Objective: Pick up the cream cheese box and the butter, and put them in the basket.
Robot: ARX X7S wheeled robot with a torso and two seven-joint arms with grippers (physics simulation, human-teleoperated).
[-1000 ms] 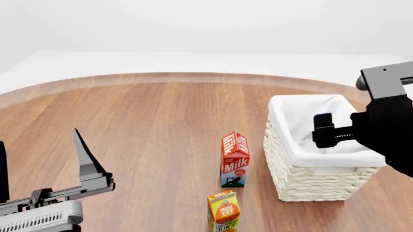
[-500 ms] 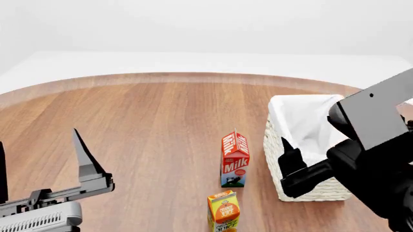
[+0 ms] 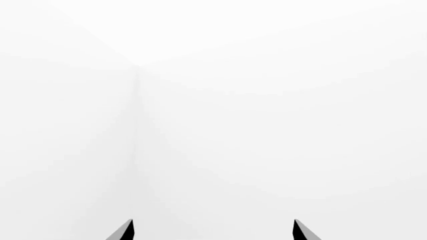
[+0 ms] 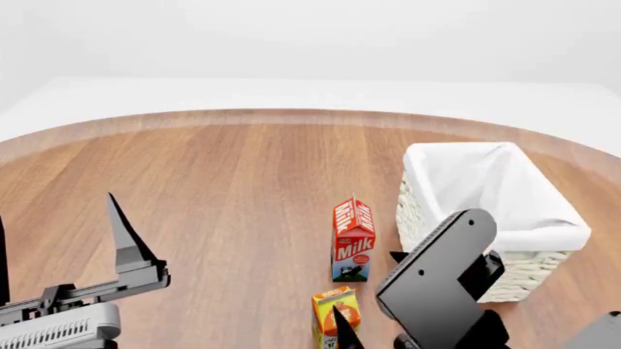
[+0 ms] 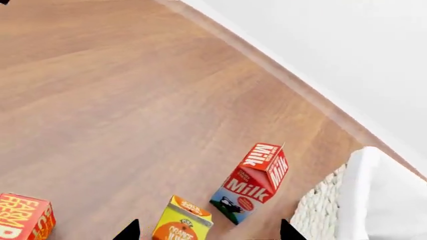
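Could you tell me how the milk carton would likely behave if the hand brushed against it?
The milk carton stands tall on a small base, so a push near its top would probably tip it. Its flat sides suggest it would slide, not roll. It looks like light cardboard.

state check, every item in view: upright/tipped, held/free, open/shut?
milk carton: upright, free, beside the basket.
orange juice carton: upright, free.
basket: upright, nothing visible inside.
butter: on the table, free, partly cropped.
left gripper: open, empty.
right gripper: open, empty.
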